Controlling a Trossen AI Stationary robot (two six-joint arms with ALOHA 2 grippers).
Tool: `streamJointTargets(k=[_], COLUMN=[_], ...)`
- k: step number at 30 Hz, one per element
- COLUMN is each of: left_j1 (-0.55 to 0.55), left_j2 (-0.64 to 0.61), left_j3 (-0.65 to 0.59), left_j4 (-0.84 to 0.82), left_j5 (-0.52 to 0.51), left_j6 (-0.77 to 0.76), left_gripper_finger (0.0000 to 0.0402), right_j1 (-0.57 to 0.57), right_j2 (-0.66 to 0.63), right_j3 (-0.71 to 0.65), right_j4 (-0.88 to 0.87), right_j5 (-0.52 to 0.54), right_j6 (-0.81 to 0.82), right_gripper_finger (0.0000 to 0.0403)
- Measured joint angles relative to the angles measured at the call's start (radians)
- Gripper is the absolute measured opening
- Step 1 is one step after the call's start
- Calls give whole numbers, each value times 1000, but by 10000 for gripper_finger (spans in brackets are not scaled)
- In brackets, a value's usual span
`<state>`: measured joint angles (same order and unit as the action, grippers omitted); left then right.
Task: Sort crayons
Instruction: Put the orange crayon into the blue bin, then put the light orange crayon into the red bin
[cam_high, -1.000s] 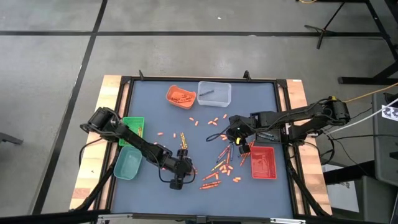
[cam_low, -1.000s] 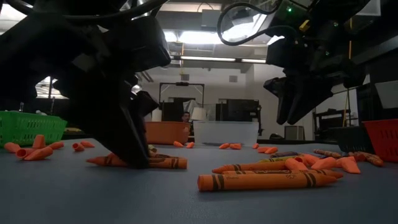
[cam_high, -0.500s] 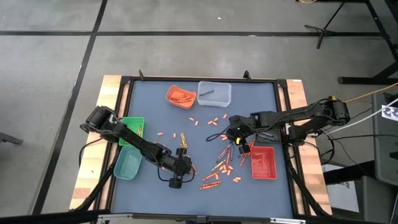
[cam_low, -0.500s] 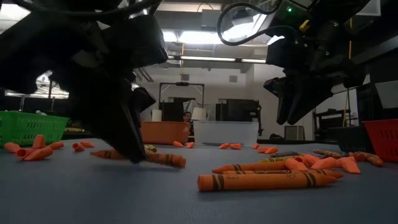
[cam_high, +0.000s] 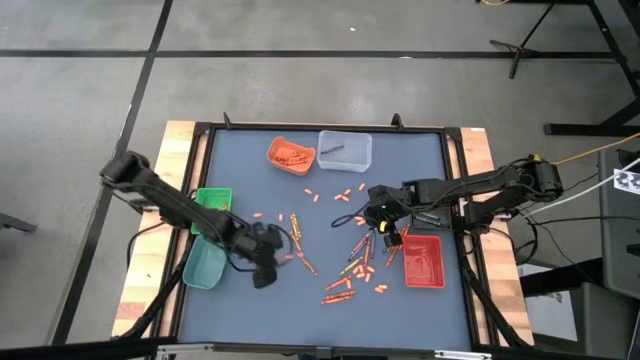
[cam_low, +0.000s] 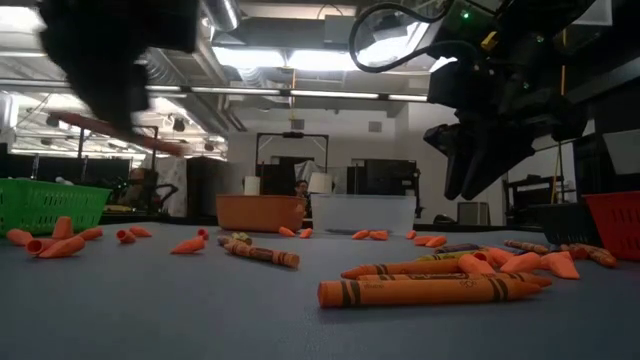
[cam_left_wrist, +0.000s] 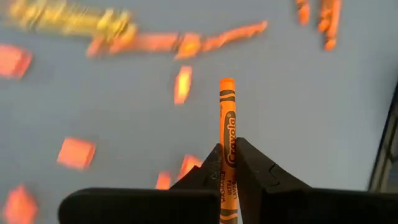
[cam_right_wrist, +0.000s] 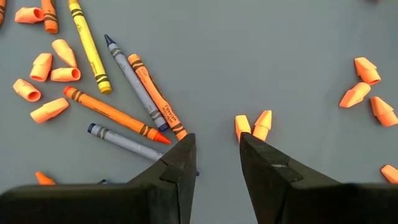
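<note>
Many crayons (cam_high: 352, 268) lie loose on the blue-grey mat, mostly orange, with a few yellow and blue-grey ones (cam_right_wrist: 127, 78) and short orange stubs (cam_right_wrist: 254, 125). My left gripper (cam_high: 280, 254) hovers above the mat's near left part, shut on one orange crayon (cam_left_wrist: 227, 124), which the low view shows high at the left (cam_low: 125, 133). My right gripper (cam_high: 372, 213) hangs open over the crayons right of centre, its fingers (cam_right_wrist: 180, 163) pointing down at bare mat and touching nothing. My left gripper pinches the orange crayon's wrapped shaft (cam_left_wrist: 227, 148) between its two fingers. The crayon lies across the fingers and sticks out from between them, its flat end (cam_left_wrist: 227, 81) foremost. The fingers slant downward. The crayon is lifted clear of the mat.
At the far edge stand an orange tray (cam_high: 291, 154) and a clear tray (cam_high: 345, 149). A green basket (cam_high: 213, 203) and a teal tray (cam_high: 204, 264) stand at the left, and a red tray (cam_high: 423, 261) at the right. Bare mat lies along the near edge.
My left gripper has shut on an orange crayon that lay on the mat, then risen and drawn back toward the table's left edge, rolling as it went. The crayon has been lifted clear of the mat. My right arm has kept still.
</note>
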<state>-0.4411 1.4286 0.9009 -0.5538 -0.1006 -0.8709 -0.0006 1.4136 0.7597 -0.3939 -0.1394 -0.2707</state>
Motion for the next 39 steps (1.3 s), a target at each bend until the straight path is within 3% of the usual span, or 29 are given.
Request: streamJointTargets(k=[8,15,21,32,39], left_j1=[-65,-115,-151,-185,-185], left_j2=[-143,-161,-161,-160,-160], left_j3=[1,1,1,2,2], left_j4=[-340,-500,-600,-612,-627], left_j5=[146,269,301,276,226], left_j6=[-374,-596,-750,-806,-825], left_gripper_finger=[9,9,9,13,57], right_j1=[0,0,0,0,0], right_j2=[0,0,0,0,0], right_j3=[0,0,0,0,0], right_j4=[0,0,0,0,0], right_j5=[0,0,0,0,0], right_j6=[0,0,0,0,0], right_gripper_finger=[122,122,122,122,122])
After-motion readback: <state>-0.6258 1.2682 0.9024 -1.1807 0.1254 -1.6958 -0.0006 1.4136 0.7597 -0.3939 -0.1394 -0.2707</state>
